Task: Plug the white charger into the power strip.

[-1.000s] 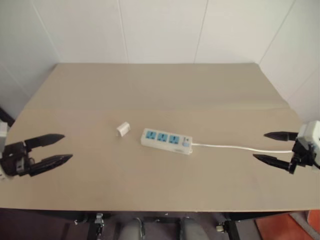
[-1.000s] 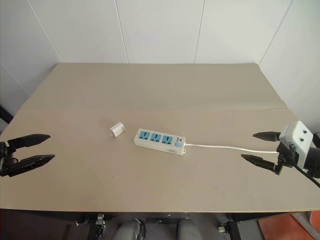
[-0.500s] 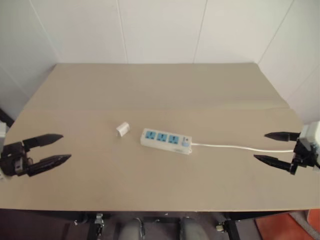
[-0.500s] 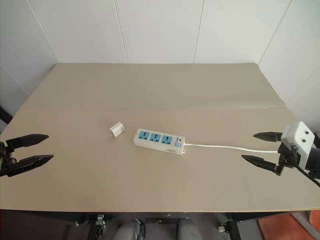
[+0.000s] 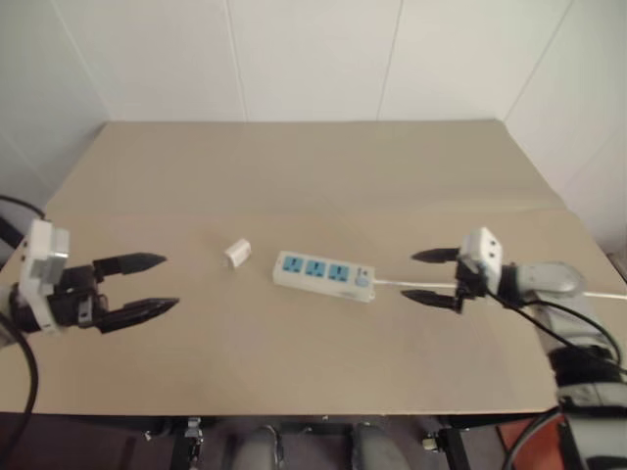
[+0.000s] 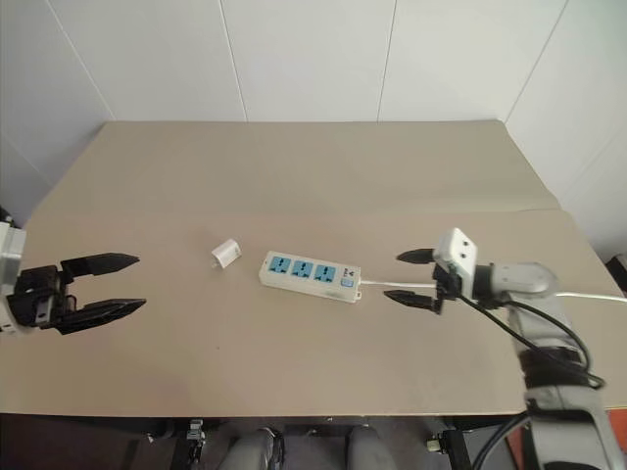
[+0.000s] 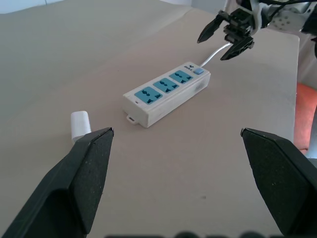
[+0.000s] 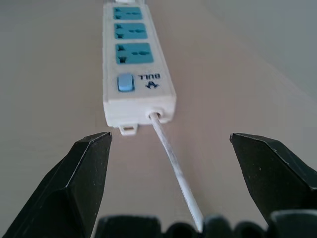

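The white power strip (image 5: 324,275) with three blue sockets lies mid-table, its white cord (image 5: 421,286) running off to the right. The small white charger (image 5: 237,254) lies on its side just left of the strip, apart from it. My right gripper (image 5: 431,277) is open, hovering over the cord just right of the strip's switch end (image 8: 126,83). My left gripper (image 5: 157,283) is open and empty at the table's left, some way short of the charger (image 7: 80,124). In the left wrist view the strip (image 7: 165,92) and the right gripper (image 7: 227,35) lie beyond.
The tan table (image 5: 313,176) has a wide bare back half, and its front edge runs close below both grippers. White walls stand behind it and to the right. The cord trails to the table's right edge.
My right gripper swung in from the table's right edge to just beside the strip's switch end. My left gripper shifted slightly right toward the charger. Both stayed open.
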`<state>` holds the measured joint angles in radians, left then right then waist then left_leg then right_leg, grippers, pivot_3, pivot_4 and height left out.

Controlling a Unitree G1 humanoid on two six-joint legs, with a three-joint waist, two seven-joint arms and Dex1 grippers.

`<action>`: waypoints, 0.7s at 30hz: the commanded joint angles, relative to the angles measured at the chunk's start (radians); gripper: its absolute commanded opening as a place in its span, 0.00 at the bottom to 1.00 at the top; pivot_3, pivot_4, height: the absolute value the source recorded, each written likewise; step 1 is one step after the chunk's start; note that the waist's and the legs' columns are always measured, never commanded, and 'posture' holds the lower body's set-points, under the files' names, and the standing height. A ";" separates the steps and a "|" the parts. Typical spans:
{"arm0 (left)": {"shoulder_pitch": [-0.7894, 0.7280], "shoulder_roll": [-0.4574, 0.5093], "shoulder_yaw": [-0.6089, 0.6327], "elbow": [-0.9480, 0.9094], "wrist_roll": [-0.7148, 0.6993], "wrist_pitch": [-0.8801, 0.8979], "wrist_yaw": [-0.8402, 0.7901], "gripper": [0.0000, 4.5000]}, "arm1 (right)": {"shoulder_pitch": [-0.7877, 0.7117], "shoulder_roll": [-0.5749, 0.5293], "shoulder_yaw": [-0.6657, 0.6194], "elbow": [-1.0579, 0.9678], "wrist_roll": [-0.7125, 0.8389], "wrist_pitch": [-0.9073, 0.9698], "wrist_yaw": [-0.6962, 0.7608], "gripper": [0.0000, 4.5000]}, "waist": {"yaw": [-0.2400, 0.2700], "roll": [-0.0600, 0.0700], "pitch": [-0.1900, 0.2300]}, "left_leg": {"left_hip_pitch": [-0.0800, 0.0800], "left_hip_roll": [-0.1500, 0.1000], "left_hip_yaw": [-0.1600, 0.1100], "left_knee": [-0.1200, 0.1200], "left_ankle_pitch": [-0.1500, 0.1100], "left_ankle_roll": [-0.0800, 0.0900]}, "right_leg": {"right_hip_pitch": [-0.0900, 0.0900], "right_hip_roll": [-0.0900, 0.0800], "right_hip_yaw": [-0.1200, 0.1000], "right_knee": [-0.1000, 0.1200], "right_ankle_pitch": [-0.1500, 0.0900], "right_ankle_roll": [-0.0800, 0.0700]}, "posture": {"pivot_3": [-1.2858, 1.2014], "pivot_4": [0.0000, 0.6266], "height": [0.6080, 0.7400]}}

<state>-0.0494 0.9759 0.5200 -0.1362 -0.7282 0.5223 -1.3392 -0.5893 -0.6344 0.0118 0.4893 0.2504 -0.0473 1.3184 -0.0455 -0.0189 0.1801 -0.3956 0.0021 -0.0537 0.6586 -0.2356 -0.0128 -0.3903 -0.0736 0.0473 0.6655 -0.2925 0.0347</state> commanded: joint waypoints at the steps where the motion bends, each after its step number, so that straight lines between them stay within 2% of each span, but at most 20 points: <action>1: 0.003 -0.005 0.008 -0.038 -0.009 -0.017 0.013 1.00 | -0.078 0.049 0.028 0.138 -0.020 -0.075 0.042 1.00 | 0.000 0.000 0.000 | 0.000 0.000 0.000 0.000 0.000 0.000 | 0.000 0.000 0.000 0.000 0.000 0.000 | 0.52 0.24 1.00; 7: 0.085 -0.018 0.061 -0.095 -0.027 -0.004 0.032 1.00 | -0.130 0.098 0.020 0.235 0.014 -0.083 0.130 1.00 | 0.003 0.000 0.000 | 0.000 -0.001 -0.001 0.000 0.000 0.000 | 0.000 -0.002 0.000 0.000 0.000 0.000 | 0.52 0.24 1.00; 21: 0.112 -0.014 0.067 -0.098 -0.007 -0.031 0.045 1.00 | -0.136 0.240 0.032 0.329 -0.041 -0.212 0.039 1.00 | -0.001 0.000 0.000 | 0.003 -0.001 -0.002 0.000 0.000 0.000 | 0.001 -0.001 0.000 0.002 0.000 0.000 | 0.52 0.24 1.00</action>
<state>0.0760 0.9525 0.5671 -0.2239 -0.7342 0.5176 -1.2973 -0.7212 -0.3993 0.0603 0.8224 0.2085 -0.2168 1.3726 -0.0461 -0.0185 0.1802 -0.3930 0.0015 -0.0554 0.6587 -0.2356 -0.0129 -0.3895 -0.0748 0.0470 0.6675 -0.2924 0.0347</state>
